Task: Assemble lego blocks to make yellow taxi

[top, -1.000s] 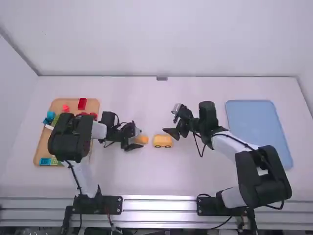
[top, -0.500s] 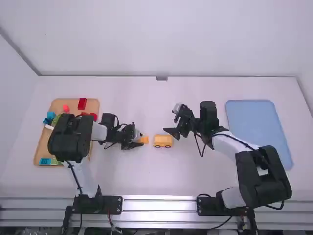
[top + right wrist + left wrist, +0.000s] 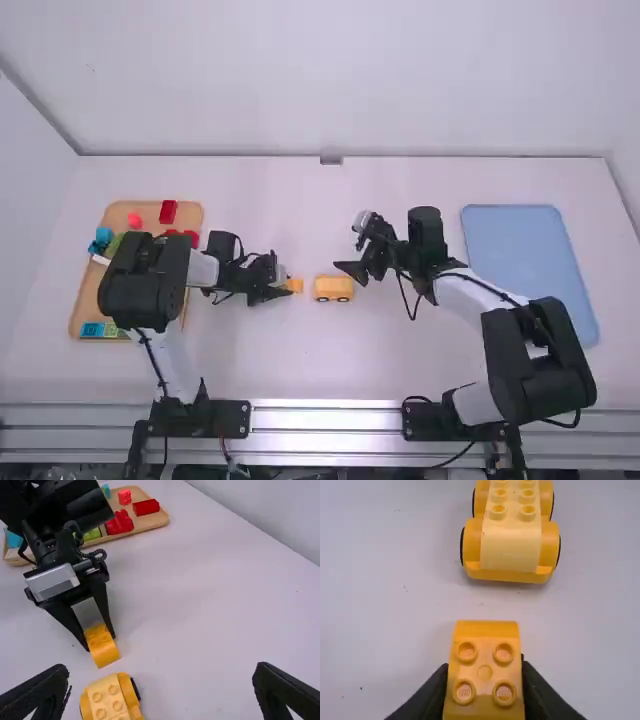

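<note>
The left end effector (image 3: 284, 289) clenched a yellow block (image 3: 484, 672), a tray (image 3: 190, 213) of coloured blocks (image 3: 168, 211) to its left; the right end effector (image 3: 352, 272) hung open near the wheeled base (image 3: 333, 288).

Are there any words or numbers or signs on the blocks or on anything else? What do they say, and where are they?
I can't read any word, label, brand, number or sign here.
On the studs of the orange block held in the left pincer: faint marks, too small to read.
On the blue piece in the tray: maybe some marks, too small to tell.
</note>
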You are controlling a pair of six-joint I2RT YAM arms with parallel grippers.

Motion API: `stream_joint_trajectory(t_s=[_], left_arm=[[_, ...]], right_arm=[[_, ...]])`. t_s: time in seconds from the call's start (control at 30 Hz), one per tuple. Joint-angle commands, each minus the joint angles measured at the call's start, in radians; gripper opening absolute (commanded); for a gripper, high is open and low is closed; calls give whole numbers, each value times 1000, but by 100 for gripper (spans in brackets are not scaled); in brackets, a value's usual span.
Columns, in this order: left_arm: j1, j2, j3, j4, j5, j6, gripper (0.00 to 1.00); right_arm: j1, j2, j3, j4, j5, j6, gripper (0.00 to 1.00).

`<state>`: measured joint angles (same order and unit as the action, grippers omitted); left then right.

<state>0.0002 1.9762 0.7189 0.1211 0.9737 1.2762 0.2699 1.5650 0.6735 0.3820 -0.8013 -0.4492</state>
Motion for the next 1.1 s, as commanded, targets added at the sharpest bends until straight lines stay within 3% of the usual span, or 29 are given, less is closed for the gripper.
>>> stream_joint_trajectory(t_s=[0.0, 0.27, 0.53, 0.8, 1.07], left_arm=[[0, 8, -15, -11, -22, 0, 29], [0, -26, -17, -8, -54, -54, 22], [0, -168, -17, -103, -74, -76, 16], [-38, -368, -24, -225, -74, -76, 11], [-113, -461, -72, -186, -73, -108, 9]], right_arm=[[-2, -2, -7, -1, -14, 0, 98], [-7, -2, -7, 0, 61, -3, 98], [2, -2, -7, -8, 100, 6, 98], [35, 5, -8, -140, 95, -208, 98], [-27, 186, -7, -85, -164, -343, 98]])
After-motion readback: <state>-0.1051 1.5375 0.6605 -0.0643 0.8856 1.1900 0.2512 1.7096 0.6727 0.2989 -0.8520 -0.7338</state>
